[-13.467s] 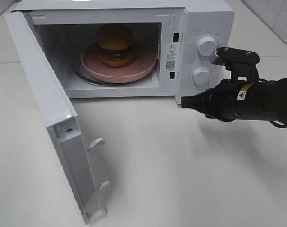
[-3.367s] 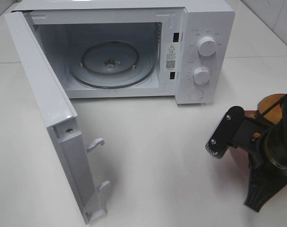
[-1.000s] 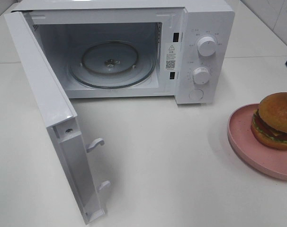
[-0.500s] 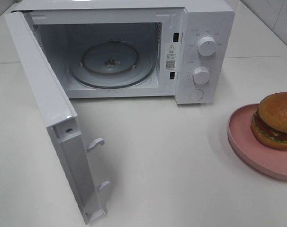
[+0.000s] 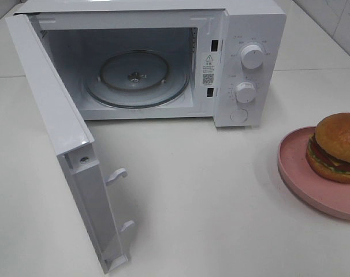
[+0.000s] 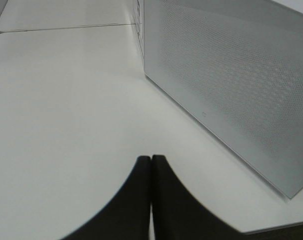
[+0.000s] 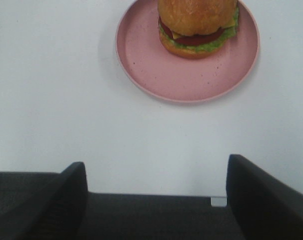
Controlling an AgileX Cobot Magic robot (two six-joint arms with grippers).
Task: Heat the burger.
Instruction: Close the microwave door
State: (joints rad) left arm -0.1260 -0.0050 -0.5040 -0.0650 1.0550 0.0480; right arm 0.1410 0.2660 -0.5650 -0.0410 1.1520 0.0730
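Right wrist view shows the right claw (image 7: 154, 192) spread wide and empty, the burger (image 7: 197, 25) beyond it on the pink plate (image 7: 151, 70) at the frame's top. Left claw (image 6: 151, 172) looks pressed shut beside the microwave door (image 6: 226, 80). Farther off, upper left of the exterior view, the microwave (image 5: 244, 23) stands open with a bare turntable (image 5: 137, 78); plate and burger have already been inside and come out, so what is left is probably closing the door.

One burger (image 5: 337, 147) sits on one pink plate (image 5: 296, 173). One microwave (image 5: 244, 23) stands on the desk (image 5: 209, 213) — one door (image 5: 59, 133), one glass turntable (image 5: 137, 78), two knobs and one round button (image 5: 239, 115).
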